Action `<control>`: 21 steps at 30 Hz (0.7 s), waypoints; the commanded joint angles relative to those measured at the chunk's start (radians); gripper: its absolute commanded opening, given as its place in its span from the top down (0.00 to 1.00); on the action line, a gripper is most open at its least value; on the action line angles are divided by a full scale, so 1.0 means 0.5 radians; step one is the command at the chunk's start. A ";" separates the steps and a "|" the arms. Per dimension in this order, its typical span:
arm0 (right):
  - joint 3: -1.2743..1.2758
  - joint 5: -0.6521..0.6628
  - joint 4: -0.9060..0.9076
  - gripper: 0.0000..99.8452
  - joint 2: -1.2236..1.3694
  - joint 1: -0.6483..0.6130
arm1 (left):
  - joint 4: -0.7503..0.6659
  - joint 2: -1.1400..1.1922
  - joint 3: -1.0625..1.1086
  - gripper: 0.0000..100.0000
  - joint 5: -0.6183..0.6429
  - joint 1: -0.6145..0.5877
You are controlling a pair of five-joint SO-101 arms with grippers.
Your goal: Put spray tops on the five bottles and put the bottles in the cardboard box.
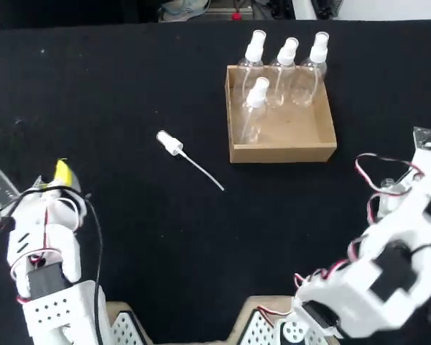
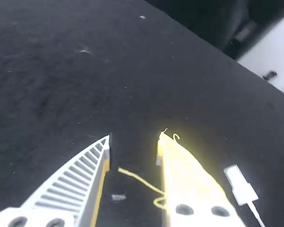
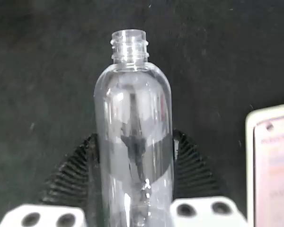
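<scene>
Far to the left of the cardboard box, and nearer the robot than it, the left hand hangs over the black table. Its two fingers are partly open, with nothing between them. The last loose spray top lies on the table between that hand and the box, closer to the box's left wall. Its white head points away from the box. Its thin dip tube trails on a diagonal toward the robot and toward the box's near left corner, so the long axis runs slantwise rather than square to the box. Four bottles already wear their tops inside the box, three along its far wall and one nearer its left wall.

To the right of the box and nearer the robot, the right hand is clamped around the body of the fifth bottle. This bottle is clear and uncapped. Its long axis runs in line with the fingers, and its open threaded neck points out past the fingertips.

The left hand is judged the nearer to the spray top. The coming move likely turns on bringing the tube end-on to the bottle's open neck.
</scene>
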 commanded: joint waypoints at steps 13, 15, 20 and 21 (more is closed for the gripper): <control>-1.441 -0.160 1.138 0.70 0.695 -0.086 | -0.003 -0.021 -0.048 0.84 -0.089 0.063; -1.557 -0.150 1.191 0.70 0.775 -0.086 | 0.000 -0.021 -0.048 0.84 -0.101 0.063; -1.864 -0.150 1.338 0.70 1.042 -0.083 | -0.003 -0.021 -0.048 0.84 -0.101 0.060; -1.938 -0.150 1.350 0.70 1.097 -0.083 | -0.003 -0.021 -0.048 0.84 -0.101 0.060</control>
